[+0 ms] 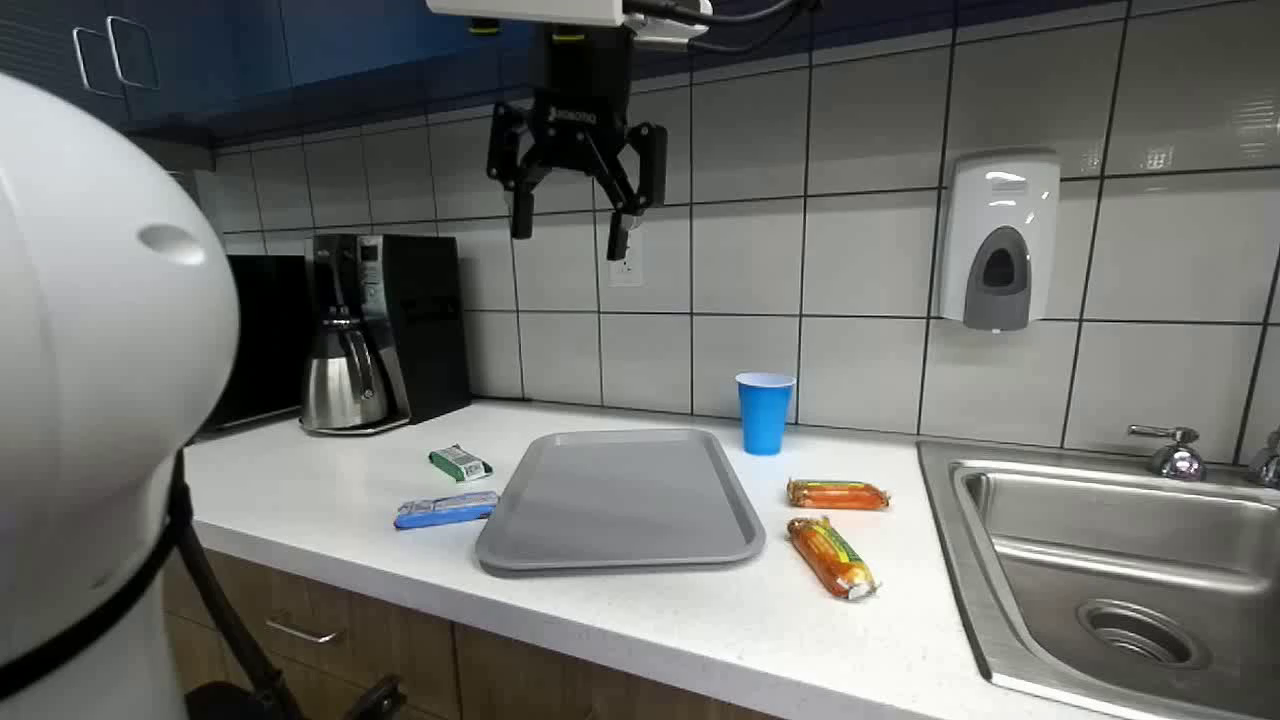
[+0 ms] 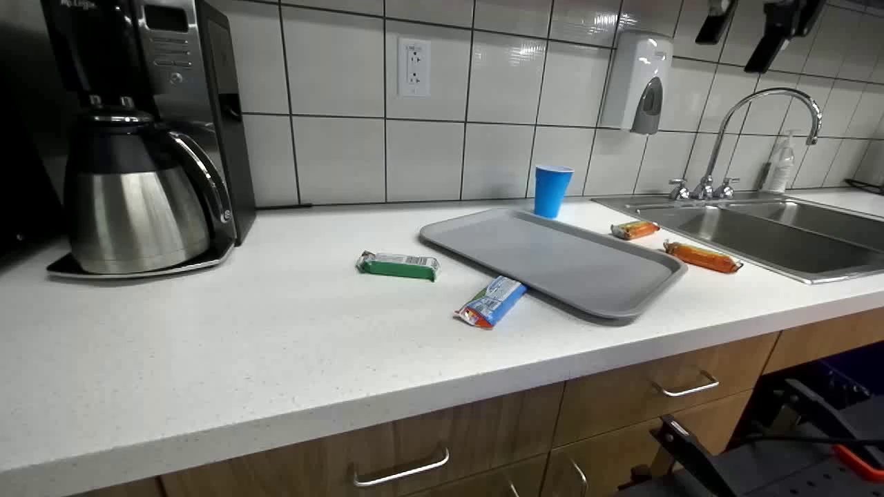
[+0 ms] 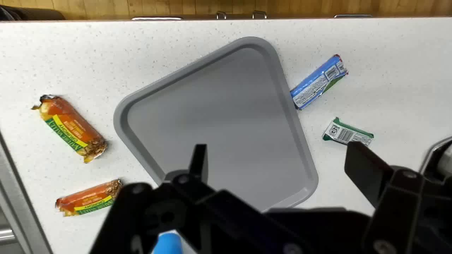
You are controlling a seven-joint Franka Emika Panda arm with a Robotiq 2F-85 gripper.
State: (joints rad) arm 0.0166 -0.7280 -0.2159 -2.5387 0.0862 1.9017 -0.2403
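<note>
High above the counter my gripper (image 1: 570,236) hangs with its fingers spread and nothing between them. Only its fingertips show at the top of an exterior view. Below it lies a grey tray (image 1: 622,500), bare and flat; the wrist view shows the tray (image 3: 219,116) partly behind the fingers. A blue-wrapped bar (image 3: 319,83) meets the tray's edge, its end perhaps under the rim. Close by is a green-wrapped bar (image 3: 348,133), apart from the tray. On the tray's opposite side rest two orange-wrapped bars, one nearer the counter's front (image 1: 832,558) and one farther back (image 1: 838,494).
A blue cup (image 1: 765,415) stands upright behind the tray near the tiled wall. The steel sink (image 1: 1120,560) borders the orange bars' side. A coffee maker with a steel carafe (image 2: 138,214) occupies the opposite end. A soap dispenser (image 1: 1003,240) is fixed to the wall.
</note>
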